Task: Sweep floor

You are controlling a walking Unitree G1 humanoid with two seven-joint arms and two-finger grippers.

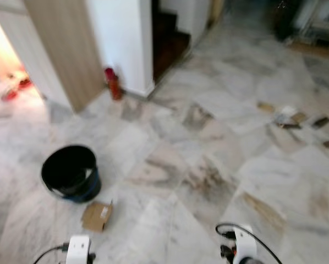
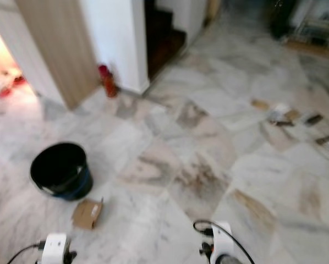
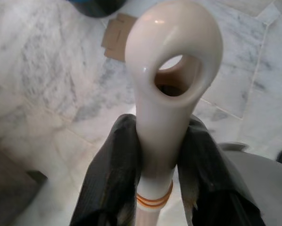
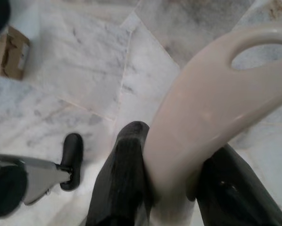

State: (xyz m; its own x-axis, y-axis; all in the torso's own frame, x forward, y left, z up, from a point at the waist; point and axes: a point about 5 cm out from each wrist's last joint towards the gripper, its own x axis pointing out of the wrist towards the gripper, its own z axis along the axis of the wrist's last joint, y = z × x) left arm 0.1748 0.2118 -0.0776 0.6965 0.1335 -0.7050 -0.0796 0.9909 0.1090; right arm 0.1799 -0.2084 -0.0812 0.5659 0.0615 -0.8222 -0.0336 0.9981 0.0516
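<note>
My left gripper is shut on a slim cream handle that has a hanging hole at its end and orange rings lower down. My right gripper is shut on a wider, curved cream handle with a loop opening. Both handles are held above the grey marble floor. Scraps of litter lie scattered on the floor at the far right. A small cardboard box lies near my left side, just in front of a black bucket.
A red fire extinguisher stands against a white pillar, beside a wooden panel. Dark stairs rise behind the pillar. Furniture stands at the far right. Open marble floor stretches ahead through the middle.
</note>
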